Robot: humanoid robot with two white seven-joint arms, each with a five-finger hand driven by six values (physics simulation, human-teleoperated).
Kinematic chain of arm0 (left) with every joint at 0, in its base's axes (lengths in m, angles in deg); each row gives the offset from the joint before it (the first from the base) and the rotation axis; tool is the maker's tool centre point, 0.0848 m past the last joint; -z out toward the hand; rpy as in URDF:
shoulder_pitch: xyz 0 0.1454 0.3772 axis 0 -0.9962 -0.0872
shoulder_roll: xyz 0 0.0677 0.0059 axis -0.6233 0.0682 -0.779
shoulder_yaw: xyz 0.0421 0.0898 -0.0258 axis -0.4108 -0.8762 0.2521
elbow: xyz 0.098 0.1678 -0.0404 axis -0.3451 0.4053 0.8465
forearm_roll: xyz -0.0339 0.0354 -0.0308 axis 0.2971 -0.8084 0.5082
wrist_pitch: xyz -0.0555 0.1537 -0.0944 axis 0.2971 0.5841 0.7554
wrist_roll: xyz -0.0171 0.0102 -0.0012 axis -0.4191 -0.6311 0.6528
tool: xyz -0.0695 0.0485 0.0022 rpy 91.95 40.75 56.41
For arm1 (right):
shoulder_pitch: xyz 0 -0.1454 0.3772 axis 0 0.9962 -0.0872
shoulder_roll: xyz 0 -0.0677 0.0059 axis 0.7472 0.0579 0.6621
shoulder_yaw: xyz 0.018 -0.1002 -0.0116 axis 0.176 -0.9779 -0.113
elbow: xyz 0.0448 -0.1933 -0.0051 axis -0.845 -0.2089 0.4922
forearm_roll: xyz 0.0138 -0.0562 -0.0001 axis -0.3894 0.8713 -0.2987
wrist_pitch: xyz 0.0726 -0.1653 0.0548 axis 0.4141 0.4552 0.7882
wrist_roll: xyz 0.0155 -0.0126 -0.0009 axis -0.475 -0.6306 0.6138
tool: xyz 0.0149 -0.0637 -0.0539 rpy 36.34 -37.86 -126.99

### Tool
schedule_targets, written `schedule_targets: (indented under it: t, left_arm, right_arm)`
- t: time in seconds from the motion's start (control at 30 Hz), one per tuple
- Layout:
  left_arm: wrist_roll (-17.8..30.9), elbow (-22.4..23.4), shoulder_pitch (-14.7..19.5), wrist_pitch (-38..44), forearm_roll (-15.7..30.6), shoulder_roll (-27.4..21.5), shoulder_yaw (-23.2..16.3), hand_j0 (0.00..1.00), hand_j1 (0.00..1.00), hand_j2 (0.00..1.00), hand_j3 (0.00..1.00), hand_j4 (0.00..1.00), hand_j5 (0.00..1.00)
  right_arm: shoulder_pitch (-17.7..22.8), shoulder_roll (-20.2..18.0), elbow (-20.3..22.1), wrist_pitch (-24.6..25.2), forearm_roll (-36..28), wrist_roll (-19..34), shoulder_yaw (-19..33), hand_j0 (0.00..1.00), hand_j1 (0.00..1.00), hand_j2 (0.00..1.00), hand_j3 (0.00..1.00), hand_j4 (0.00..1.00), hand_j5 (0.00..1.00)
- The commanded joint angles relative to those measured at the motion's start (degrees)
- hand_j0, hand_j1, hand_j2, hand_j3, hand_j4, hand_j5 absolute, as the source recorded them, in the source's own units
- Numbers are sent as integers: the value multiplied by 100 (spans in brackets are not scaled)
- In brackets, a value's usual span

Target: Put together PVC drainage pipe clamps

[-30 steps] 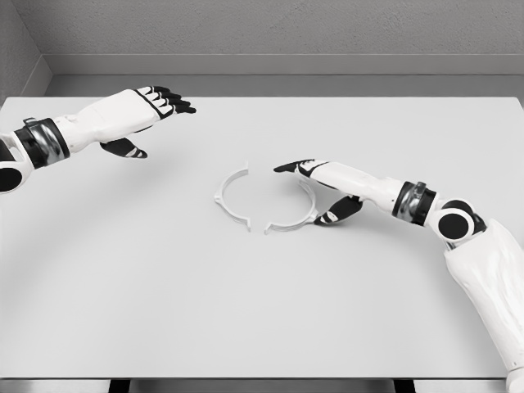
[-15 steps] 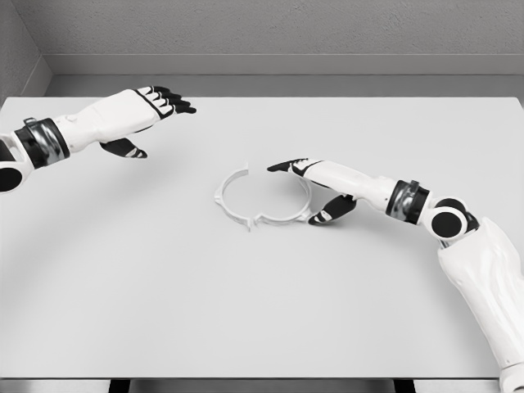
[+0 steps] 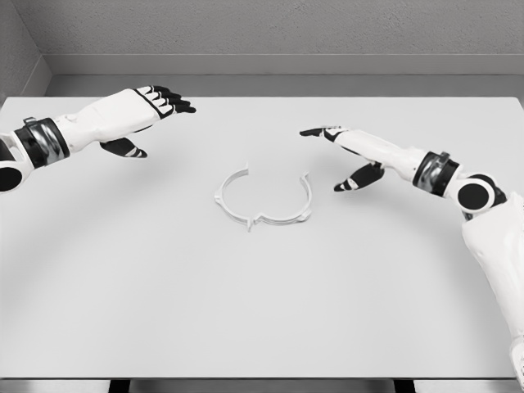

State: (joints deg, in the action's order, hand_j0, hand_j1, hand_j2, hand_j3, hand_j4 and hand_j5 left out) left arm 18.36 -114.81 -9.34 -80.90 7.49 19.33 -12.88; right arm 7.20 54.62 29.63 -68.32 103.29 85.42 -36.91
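Two white half-ring clamp pieces lie on the table in the head view. The left half (image 3: 230,196) and the right half (image 3: 296,210) meet at their front ends near the table's middle, forming a ring with a gap at the back. My right hand (image 3: 337,155) hovers above and to the right of the ring, open, holding nothing. My left hand (image 3: 151,119) hangs open over the far left of the table, well away from the clamp.
The white table (image 3: 262,311) fills the view, with its front edge at the bottom. A grey wall (image 3: 262,33) runs along the back.
My right hand pushed the right half leftward until it met the left half, then let go and lifted back to the right. The left arm stayed still.
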Motion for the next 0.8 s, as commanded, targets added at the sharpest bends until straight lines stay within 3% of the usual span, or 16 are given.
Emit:
schedule_targets:
  t: [0.0,0.13,0.77]
  left_arm:
    - [-3,0,0,6,36,-5,7,100,100,100,100,100,100]
    - [-3,0,0,6,45,-5,7,100,100,100,100,100,100]
    - [-3,-9,0,6,45,4,7,100,100,100,100,100,100]
  right_arm:
    - [-9,184,-363,10,-39,-2,-7,100,100,100,100,100,100]
    - [-132,403,-636,10,119,-2,-7,100,100,100,100,100,100]
    - [-185,773,-627,10,216,-2,-33,100,100,100,100,100,100]
